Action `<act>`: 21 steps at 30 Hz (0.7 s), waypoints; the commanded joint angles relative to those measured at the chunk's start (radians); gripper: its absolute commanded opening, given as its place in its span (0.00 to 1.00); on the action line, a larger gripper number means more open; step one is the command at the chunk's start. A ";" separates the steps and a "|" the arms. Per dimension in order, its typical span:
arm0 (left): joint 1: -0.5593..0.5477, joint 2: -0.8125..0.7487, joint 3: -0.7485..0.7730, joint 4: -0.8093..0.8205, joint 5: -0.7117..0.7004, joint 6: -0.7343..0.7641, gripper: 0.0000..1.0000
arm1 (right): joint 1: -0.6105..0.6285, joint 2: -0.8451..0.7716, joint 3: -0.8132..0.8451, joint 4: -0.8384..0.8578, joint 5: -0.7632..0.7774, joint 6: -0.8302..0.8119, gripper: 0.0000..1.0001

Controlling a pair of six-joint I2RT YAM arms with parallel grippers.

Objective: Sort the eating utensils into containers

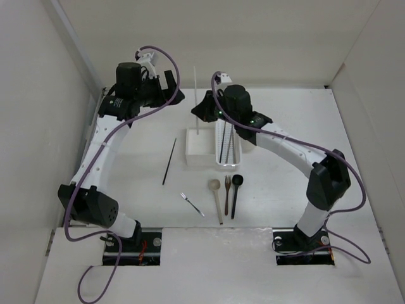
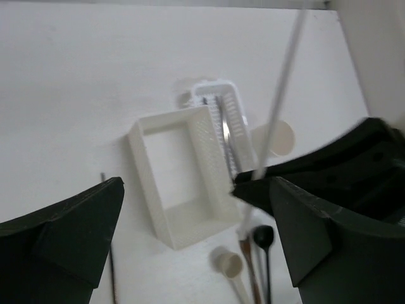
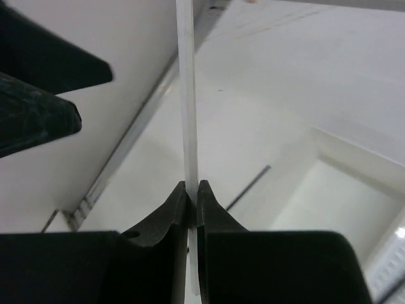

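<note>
My right gripper (image 1: 201, 109) is shut on a pale chopstick (image 1: 195, 95) and holds it upright above the white square box (image 1: 197, 154); the right wrist view shows the jaws (image 3: 192, 190) clamped on the pale chopstick (image 3: 187, 95). My left gripper (image 1: 169, 88) is open and empty, raised behind the box. The perforated tray (image 1: 228, 163) holds dark chopsticks. A dark chopstick (image 1: 169, 161) lies left of the box. A silver fork (image 1: 192, 204), pale wooden spoon (image 1: 216, 196), brown fork (image 1: 226, 193) and black spoon (image 1: 235, 193) lie in front. The beige cup (image 2: 275, 138) shows beside the tray.
White walls enclose the table on the left, back and right. The right arm's forearm (image 1: 285, 142) arcs over the table's right half. The two grippers hang close together above the box's far end.
</note>
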 commanded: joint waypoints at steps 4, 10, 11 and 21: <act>0.044 -0.064 -0.177 0.000 -0.337 0.156 1.00 | -0.008 -0.137 -0.023 -0.318 0.451 -0.096 0.00; 0.068 -0.098 -0.400 0.052 -0.530 0.129 1.00 | -0.038 -0.106 -0.120 -0.414 0.510 -0.073 0.00; 0.068 -0.098 -0.429 0.052 -0.530 0.129 1.00 | -0.038 -0.094 -0.143 -0.402 0.501 -0.073 0.00; 0.068 -0.107 -0.438 0.062 -0.498 0.129 1.00 | -0.113 0.036 -0.138 -0.357 0.412 -0.021 0.00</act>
